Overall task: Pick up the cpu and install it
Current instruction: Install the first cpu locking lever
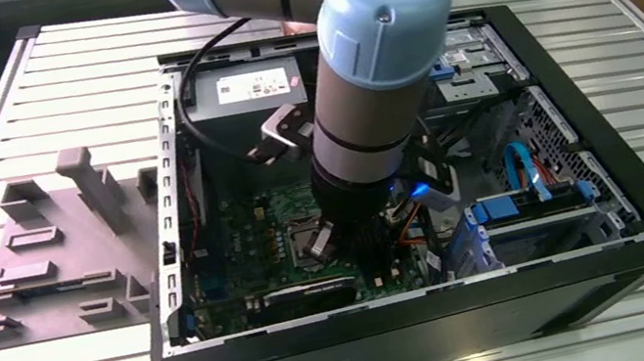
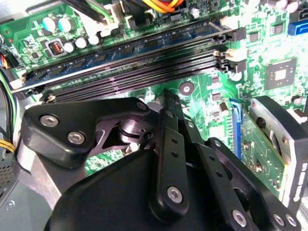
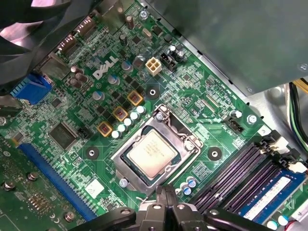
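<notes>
cpu (image 3: pixel 152 154): we see it lying flat in the socket (image 3: pixel 156 147), mid motherboard (image 3: pixel 202 103) | gripper (image 3: pixel 166 195): fingertips pinched together, holding nothing, just off the socket's edge nearest the RAM slots (image 3: pixel 240 175) | square chip, so no long axis

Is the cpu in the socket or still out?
In. In the first wrist view the cpu lies flat and square inside the socket frame on the motherboard, with the gripper just beside it.

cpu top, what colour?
Pale silvery, slightly warm-toned metal; the cpu shows best in the first wrist view, seated in its socket.
</notes>
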